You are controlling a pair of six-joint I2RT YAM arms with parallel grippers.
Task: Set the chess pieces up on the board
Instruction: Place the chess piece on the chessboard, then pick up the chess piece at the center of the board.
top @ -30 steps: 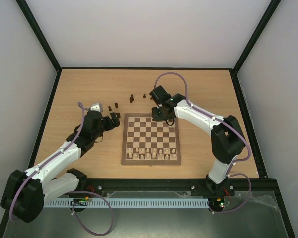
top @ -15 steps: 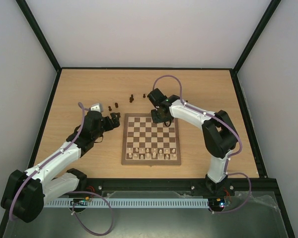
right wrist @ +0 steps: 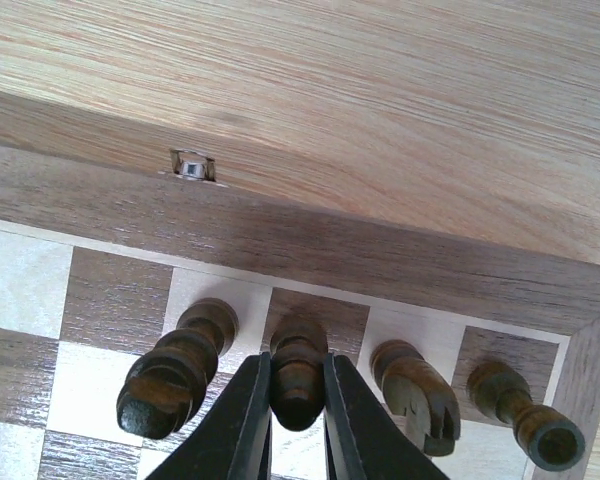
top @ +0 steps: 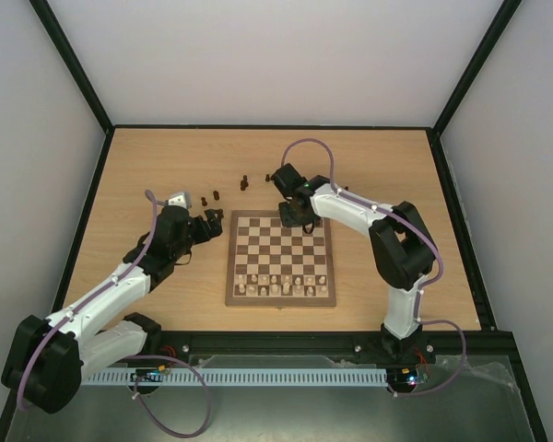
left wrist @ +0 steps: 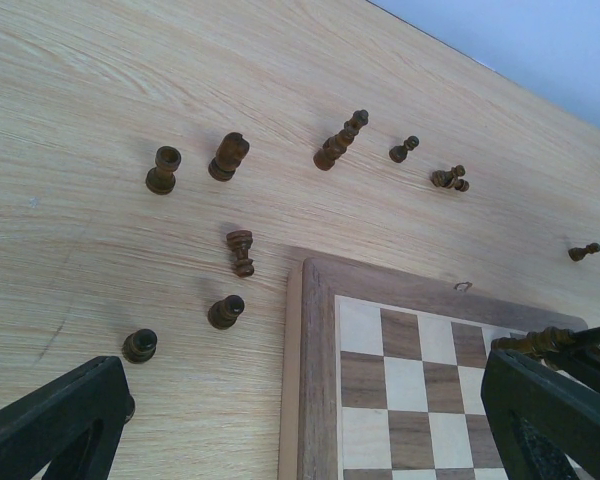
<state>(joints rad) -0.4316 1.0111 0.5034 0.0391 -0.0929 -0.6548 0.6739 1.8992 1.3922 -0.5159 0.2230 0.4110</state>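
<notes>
The right end effector (right wrist: 296, 368) is pinched narrow on a dark piece (right wrist: 298, 385) in the far row of the board (right wrist: 280, 240), with three more alongside. Its long axis runs along the fingers, head toward the wrist camera. The left wrist view best shows the loose pieces (left wrist: 230, 155) on the counter (left wrist: 130, 80) past the board's corner, a tall one (left wrist: 341, 140) lying slanted. The left end effector (left wrist: 310, 420) gapes wide, holding nothing.

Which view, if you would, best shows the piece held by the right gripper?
The right wrist view: the piece sits large between the right gripper's fingers. The top view hides it under the gripper; the left wrist view at best glimpses it.
</notes>
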